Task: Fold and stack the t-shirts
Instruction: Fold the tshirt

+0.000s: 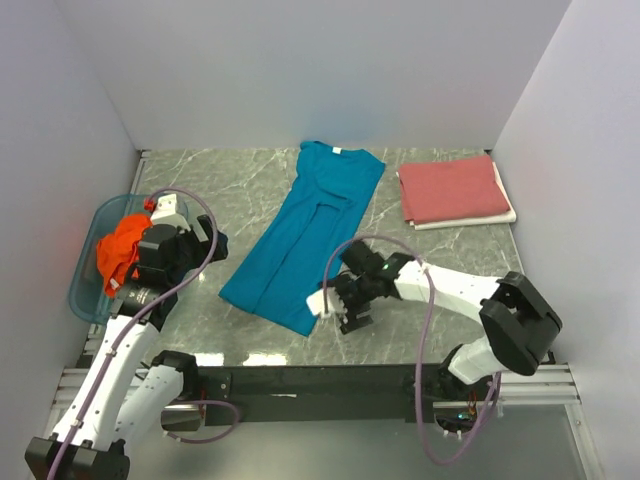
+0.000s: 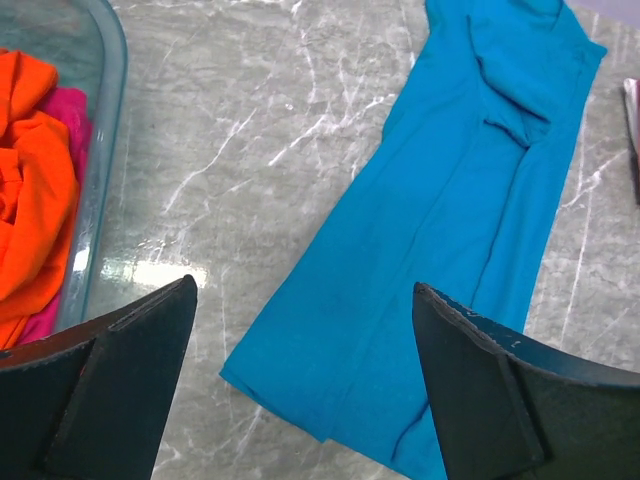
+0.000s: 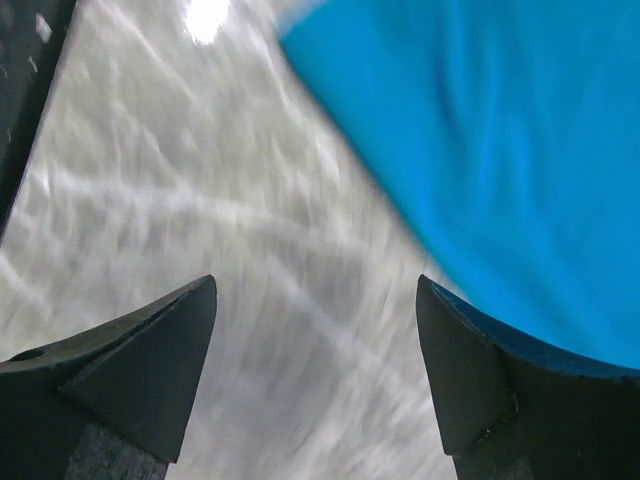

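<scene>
The teal t-shirt (image 1: pixel 305 240) lies folded into a long strip at the centre of the table (image 1: pixel 420 255), running from 12 toward 7 o'clock. The folded red t-shirt (image 1: pixel 455 190) sits at 2 o'clock. The orange t-shirt (image 1: pixel 120 250) is bunched in the blue tub (image 1: pixel 85 295) at 9 o'clock. The left gripper (image 2: pixel 305 290), beside the tub, stands wide and empty. So does the right gripper (image 3: pixel 315 285), just beside the strip's near hem at 5 o'clock.

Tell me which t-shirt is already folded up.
The dusty red t-shirt at the far right: it is a neat rectangle, while the teal one lies stretched out long and the orange one is bunched in the tub.
</scene>
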Motion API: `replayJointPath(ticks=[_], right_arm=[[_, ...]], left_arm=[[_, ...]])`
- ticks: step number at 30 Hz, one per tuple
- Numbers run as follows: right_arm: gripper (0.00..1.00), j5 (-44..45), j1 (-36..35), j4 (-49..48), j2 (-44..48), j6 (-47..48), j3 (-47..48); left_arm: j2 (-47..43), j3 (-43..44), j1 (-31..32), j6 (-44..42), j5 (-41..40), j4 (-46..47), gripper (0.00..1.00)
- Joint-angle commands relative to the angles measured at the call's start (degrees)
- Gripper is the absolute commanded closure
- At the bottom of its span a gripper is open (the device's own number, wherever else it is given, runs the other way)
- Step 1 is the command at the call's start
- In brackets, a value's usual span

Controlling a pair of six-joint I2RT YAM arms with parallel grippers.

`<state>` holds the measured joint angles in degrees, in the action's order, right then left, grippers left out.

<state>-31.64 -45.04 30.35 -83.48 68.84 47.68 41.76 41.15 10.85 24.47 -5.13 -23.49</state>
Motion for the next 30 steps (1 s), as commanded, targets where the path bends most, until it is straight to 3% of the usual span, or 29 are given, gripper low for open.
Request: replayJointPath(ticks=[1, 2, 6, 16, 19, 22, 25, 30], right_arm=[[0.14, 4.3, -9.2, -9.5, 1.8, 4.2, -2.0], [0.15, 8.7, -13.5, -12.9, 0.9, 3.6, -2.8], [0.24, 14.1, -18.2, -19.2, -3.2, -0.1, -4.1], [0.43, 19.6, -20.2, -25.9, -9.2, -1.3, -4.0], [0.53, 19.4, -20.3, -25.7, -10.1, -1.2, -4.7], [0.70, 18.3, -20.4, -24.2, -9.4, -0.8, -5.4], [0.97, 16.9, -20.3, -22.0, -7.4, -0.2, -6.5], [1.00, 14.2, -20.3, -16.1, -0.2, 2.3, -10.5]], left_arm=[[0.0, 1.0, 0.0, -0.9, -1.5, 0.3, 0.06], [-0.1, 0.9, 0.0, -1.0, -1.2, 0.3, 0.06], [-1.2, 0.5, 0.0, -0.8, -0.7, 0.3, 0.06], [-2.2, 0.4, 0.0, -0.7, 0.0, 0.5, 0.06], [-2.2, 0.3, 0.0, -0.7, -0.1, 0.5, 0.07], [-2.1, 0.3, 0.0, -0.7, 0.3, 0.7, 0.07], [-1.9, 0.2, 0.0, -0.6, 1.3, 0.9, 0.06], [0.9, -1.1, 0.0, 1.8, 7.0, 2.6, 0.07]])
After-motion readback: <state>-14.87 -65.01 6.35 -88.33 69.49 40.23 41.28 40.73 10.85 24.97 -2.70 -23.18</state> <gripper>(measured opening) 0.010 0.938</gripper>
